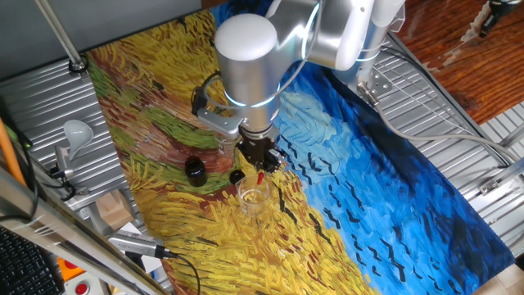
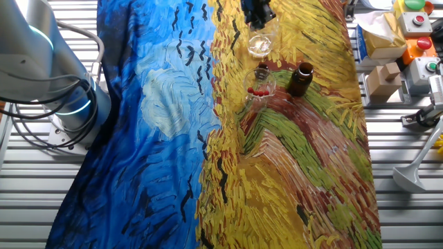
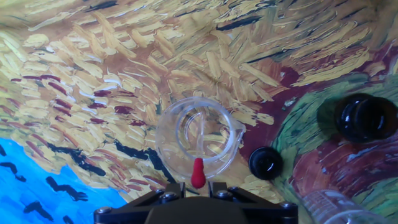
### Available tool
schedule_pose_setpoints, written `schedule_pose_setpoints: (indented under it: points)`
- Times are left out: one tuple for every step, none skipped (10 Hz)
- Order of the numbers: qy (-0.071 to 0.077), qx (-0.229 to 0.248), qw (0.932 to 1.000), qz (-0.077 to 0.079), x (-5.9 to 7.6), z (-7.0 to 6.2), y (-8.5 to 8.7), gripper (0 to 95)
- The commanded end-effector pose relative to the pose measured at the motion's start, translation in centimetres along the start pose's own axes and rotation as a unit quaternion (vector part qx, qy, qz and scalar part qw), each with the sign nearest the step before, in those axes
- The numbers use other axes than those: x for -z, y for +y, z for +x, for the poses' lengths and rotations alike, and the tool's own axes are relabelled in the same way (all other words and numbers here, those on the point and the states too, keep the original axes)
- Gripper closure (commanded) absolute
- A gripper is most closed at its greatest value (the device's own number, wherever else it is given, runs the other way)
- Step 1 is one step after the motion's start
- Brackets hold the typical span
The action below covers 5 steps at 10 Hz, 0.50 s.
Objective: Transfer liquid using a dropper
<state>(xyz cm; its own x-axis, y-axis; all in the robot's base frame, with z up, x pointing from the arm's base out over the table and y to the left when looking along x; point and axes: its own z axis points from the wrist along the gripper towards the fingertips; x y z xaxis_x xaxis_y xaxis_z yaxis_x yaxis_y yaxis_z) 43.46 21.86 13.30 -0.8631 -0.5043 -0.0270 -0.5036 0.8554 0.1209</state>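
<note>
My gripper (image 3: 198,185) is shut on the dropper (image 3: 198,173), pinching its red bulb. The clear stem points down into a small clear beaker (image 3: 199,140) right below. In one fixed view the gripper (image 1: 260,168) hangs just above that beaker (image 1: 253,197), with the red bulb (image 1: 260,177) showing between the fingers. In the other fixed view the gripper (image 2: 257,15) is at the top edge over the beaker (image 2: 259,45). A second glass (image 2: 259,88) holds a few small red balls.
A dark bottle (image 3: 365,117) stands open to the right of the beaker, also in one fixed view (image 1: 195,170) but to its left in the other (image 2: 300,79). Its black cap (image 3: 266,163) lies beside the beaker. A painted cloth (image 1: 385,205) covers the table.
</note>
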Motion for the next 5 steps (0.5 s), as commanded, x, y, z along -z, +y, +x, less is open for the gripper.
schedule_pose_setpoints:
  points:
    - [-0.001,-0.003,1.0,0.002,-0.28,-0.22,0.11,76.0]
    - [-0.002,-0.005,1.0,0.003,-0.43,-0.42,0.22,76.0]
    - [-0.003,-0.005,1.0,0.003,-0.46,-0.47,0.24,76.0]
    - [-0.003,-0.003,1.0,0.004,-0.46,-0.48,0.25,76.0]
    - [-0.003,-0.003,1.0,0.004,-0.48,-0.49,0.25,76.0]
